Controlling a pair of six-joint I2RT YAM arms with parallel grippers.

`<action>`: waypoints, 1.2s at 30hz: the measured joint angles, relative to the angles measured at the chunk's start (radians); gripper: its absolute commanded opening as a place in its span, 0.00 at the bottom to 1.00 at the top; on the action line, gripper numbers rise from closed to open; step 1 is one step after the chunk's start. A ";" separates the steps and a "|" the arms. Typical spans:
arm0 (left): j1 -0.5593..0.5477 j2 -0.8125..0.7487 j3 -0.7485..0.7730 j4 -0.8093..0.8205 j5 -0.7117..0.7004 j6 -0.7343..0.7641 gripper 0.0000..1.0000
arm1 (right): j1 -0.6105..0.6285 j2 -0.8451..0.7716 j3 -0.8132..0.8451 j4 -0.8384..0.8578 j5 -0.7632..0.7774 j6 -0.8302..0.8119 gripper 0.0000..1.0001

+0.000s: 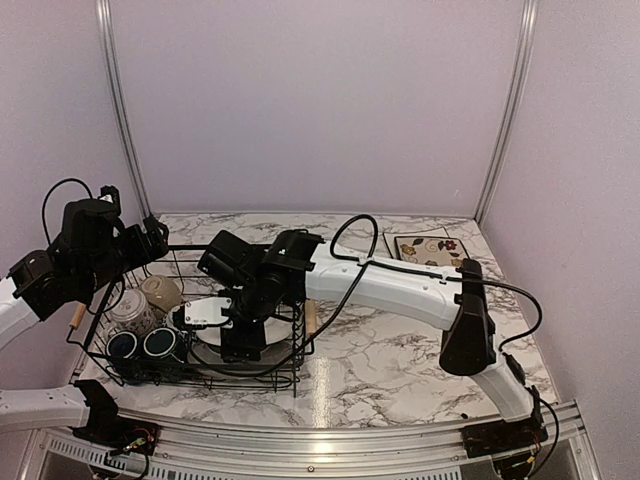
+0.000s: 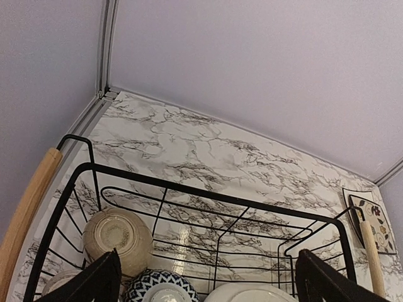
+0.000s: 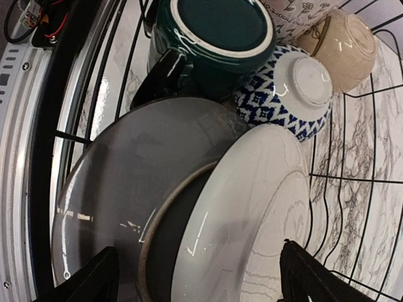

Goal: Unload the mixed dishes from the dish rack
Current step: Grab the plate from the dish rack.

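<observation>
The dish rack is a black wire basket with wooden handles, at the left of the table. In it stand a grey plate and a white plate on edge. Beside them are a dark mug, a blue-patterned bowl and a tan mug. My right gripper hangs open just above the two plates, one finger on each side of the white one. My left gripper is open and empty above the rack's left end, over the tan mug. A square floral plate lies on the table at the back right.
A patterned glass mug and two dark mugs fill the rack's left front corner. The right arm's long white link stretches across the table's middle. Purple walls close in the back and both sides. A metal rail runs along the near edge.
</observation>
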State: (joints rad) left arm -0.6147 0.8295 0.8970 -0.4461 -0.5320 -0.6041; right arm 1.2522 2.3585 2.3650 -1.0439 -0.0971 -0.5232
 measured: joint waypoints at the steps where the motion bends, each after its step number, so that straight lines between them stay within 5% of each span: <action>1: 0.000 0.000 0.000 0.000 0.000 0.001 0.99 | 0.000 0.000 0.000 0.006 0.013 -0.002 0.81; 10: 0.000 -0.005 0.000 0.000 0.000 0.003 0.99 | 0.018 -0.009 -0.052 0.107 0.230 0.009 0.61; 14: 0.000 -0.010 0.000 0.000 0.000 0.003 0.99 | 0.033 -0.025 -0.119 0.167 0.302 0.002 0.39; 23: 0.000 -0.008 0.000 0.001 0.008 0.003 0.99 | 0.017 -0.049 -0.257 0.315 0.495 -0.036 0.41; 36: 0.000 -0.003 0.000 0.002 0.018 0.007 0.99 | 0.016 -0.021 -0.237 0.415 0.649 -0.109 0.18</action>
State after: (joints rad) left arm -0.6147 0.8265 0.8970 -0.4446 -0.5140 -0.5972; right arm 1.2678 2.3379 2.1281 -0.6292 0.5522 -0.6327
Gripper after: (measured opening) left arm 0.990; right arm 0.201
